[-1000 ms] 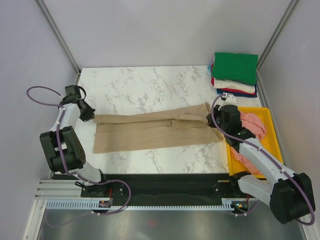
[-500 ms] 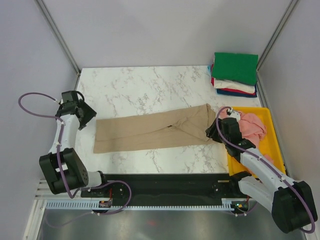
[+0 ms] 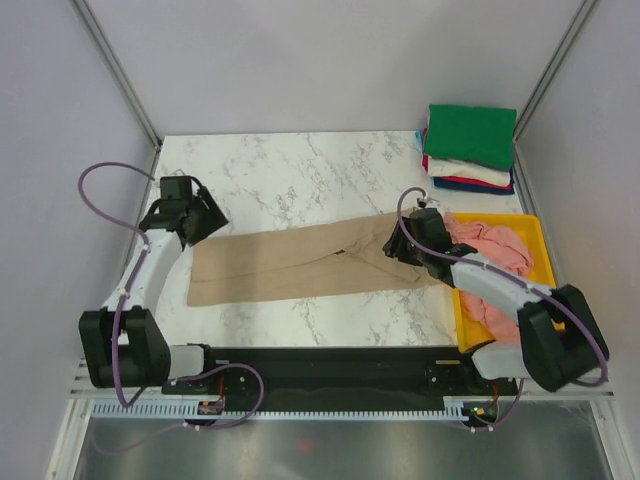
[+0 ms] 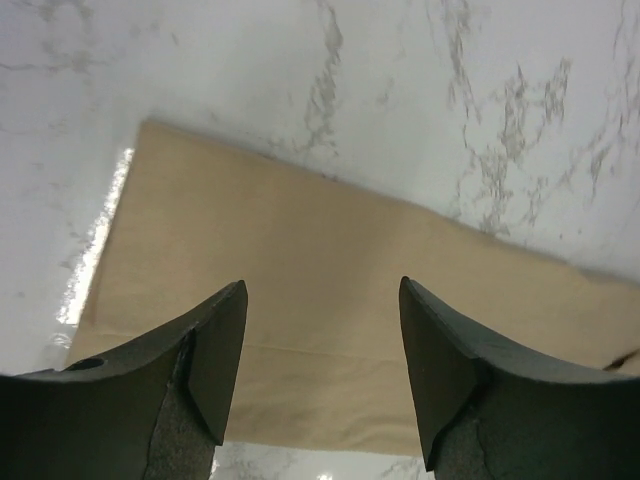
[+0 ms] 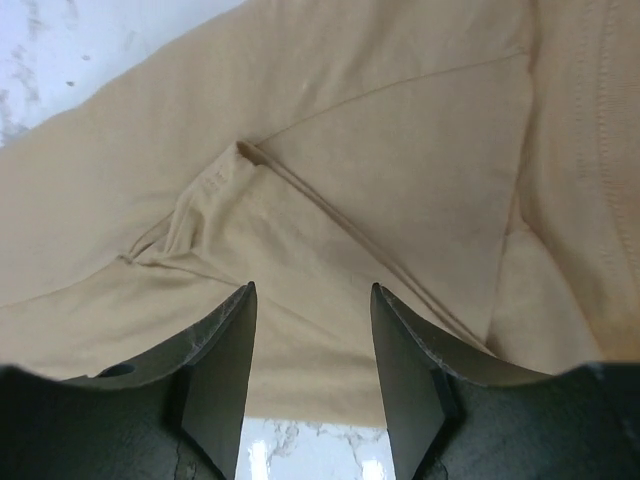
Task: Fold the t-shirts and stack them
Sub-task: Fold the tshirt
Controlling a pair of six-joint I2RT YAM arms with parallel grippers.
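Presently: tan t-shirt (image 3: 300, 262), folded into a long band, lies flat across the marble surface (image 3: 300, 170), seemingly ready for a crosswise fold. Left fingers (image 4: 215, 350) spread above its left end; right fingers (image 5: 225, 370) spread over the sleeve end, both empty. Folded stack (image 3: 470, 145) sits at the far right corner. No labels or writing legible.

A spread t-shirt (image 3: 300, 262) lies across the middle of the counter (image 3: 290, 170), running left to right. The left jaws hang above its left end, the right jaws above its right end. Just right of it sits a tray (image 3: 538, 240) with crumpled t-shirts (image 3: 495, 250) in it. Behind the tray, in the far right corner, stands a stack of folded t-shirts (image 3: 470, 135).
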